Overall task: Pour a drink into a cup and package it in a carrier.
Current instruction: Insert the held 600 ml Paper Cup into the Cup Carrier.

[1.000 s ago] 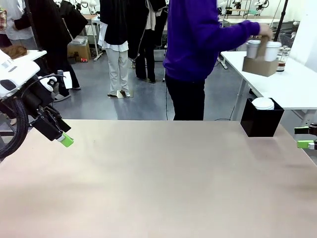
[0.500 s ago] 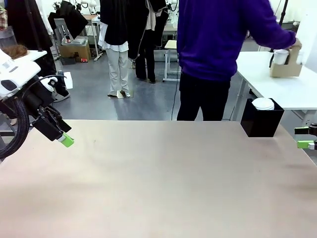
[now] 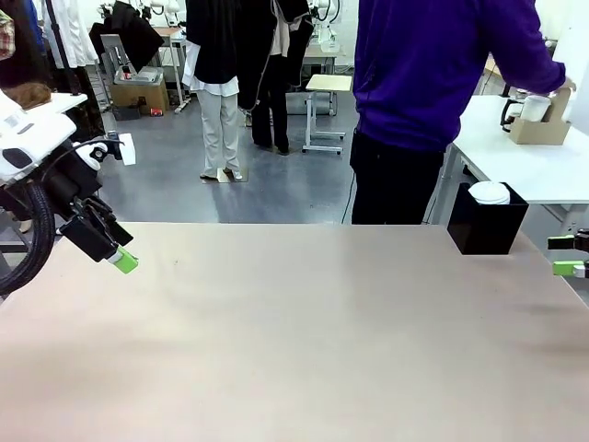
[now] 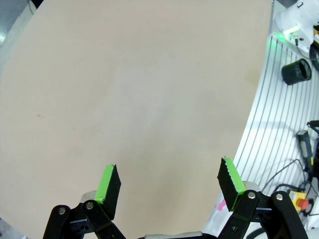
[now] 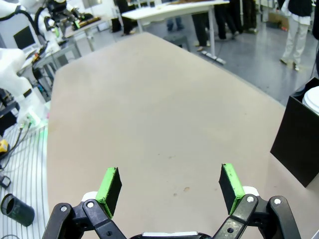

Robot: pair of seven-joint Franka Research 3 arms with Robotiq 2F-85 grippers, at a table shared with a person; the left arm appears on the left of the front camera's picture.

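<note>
**Both grippers idle, task items off my table**

Across the aisle, on a white side table at far right, I see the carrier (image 3: 539,130) with the cup (image 3: 535,108) seated in it; a person's hand (image 3: 563,99) is on it. What may be the press pot's handle shows behind, too small to confirm. My left gripper (image 4: 169,186) hovers over bare tabletop (image 3: 304,341), fingers wide apart, nothing between. My right gripper (image 5: 170,189) likewise stands spread and empty, near the black box (image 3: 485,223), whose white lids are half hidden.
</note>
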